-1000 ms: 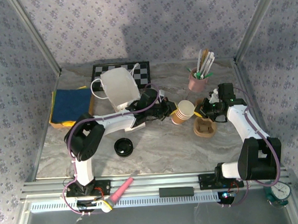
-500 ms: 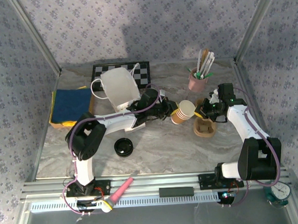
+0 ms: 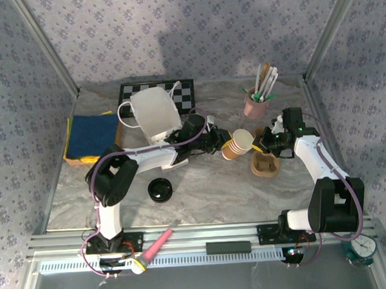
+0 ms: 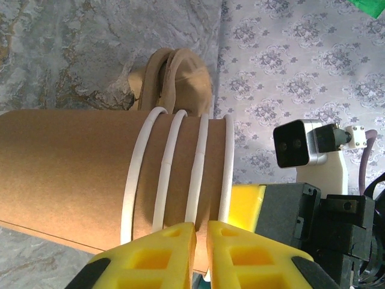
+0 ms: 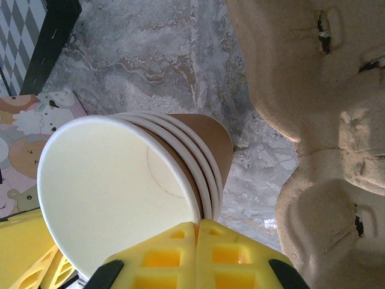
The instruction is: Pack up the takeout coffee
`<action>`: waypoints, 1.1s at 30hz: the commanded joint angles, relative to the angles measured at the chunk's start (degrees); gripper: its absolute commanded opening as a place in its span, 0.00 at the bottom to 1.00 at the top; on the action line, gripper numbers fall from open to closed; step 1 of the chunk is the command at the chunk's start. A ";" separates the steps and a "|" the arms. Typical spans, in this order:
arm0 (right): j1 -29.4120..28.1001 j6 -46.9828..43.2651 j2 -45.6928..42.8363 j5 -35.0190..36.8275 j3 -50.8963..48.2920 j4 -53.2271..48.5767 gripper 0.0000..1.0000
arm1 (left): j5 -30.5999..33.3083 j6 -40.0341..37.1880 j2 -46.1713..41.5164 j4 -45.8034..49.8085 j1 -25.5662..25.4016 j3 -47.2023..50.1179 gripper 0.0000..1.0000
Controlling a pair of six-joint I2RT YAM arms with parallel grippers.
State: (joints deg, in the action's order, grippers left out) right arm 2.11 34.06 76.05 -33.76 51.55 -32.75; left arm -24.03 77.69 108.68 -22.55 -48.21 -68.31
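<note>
A stack of nested tan-brown paper cups (image 3: 238, 144) leans between my two grippers, mouth toward the right arm. The takeout coffee, a cup on its own, is out of view. My left gripper (image 3: 220, 143) meets the stack's side. In the left wrist view its jaws (image 4: 201, 232) stand a narrow slit apart, tips against the white rims of the stack (image 4: 90, 162). My right gripper (image 3: 260, 143) is at the mouth. In the right wrist view it (image 5: 196, 232) is shut on the rim of the innermost cup (image 5: 120, 192).
A pulp cup carrier (image 3: 265, 166) lies just right of the stack, under the right gripper. A black lid (image 3: 160, 189) lies front left. A white bag (image 3: 154, 114), checkerboard (image 3: 184, 90), blue cloth (image 3: 92, 133) and pink utensil cup (image 3: 255, 103) line the back.
The left jaws have parted from fully shut to a narrow slit. Both arms and the stack have hardly moved.
</note>
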 commanded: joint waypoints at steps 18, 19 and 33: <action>-0.70 -1.03 -1.17 -0.82 -0.32 -1.44 0.00 | -0.93 -1.38 0.95 1.58 -1.59 -0.94 0.21; -0.70 -1.03 -1.17 -0.83 -0.34 -1.44 0.00 | -0.89 -1.56 0.77 1.57 -1.58 -0.86 0.25; -1.02 -1.33 -2.40 0.26 1.62 -4.67 0.00 | 2.11 -5.15 -6.27 8.26 1.24 0.57 0.44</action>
State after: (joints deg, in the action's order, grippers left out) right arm 1.69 33.87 75.24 -32.38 51.59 -34.68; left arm -23.18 75.46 107.15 -17.78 -47.94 -67.94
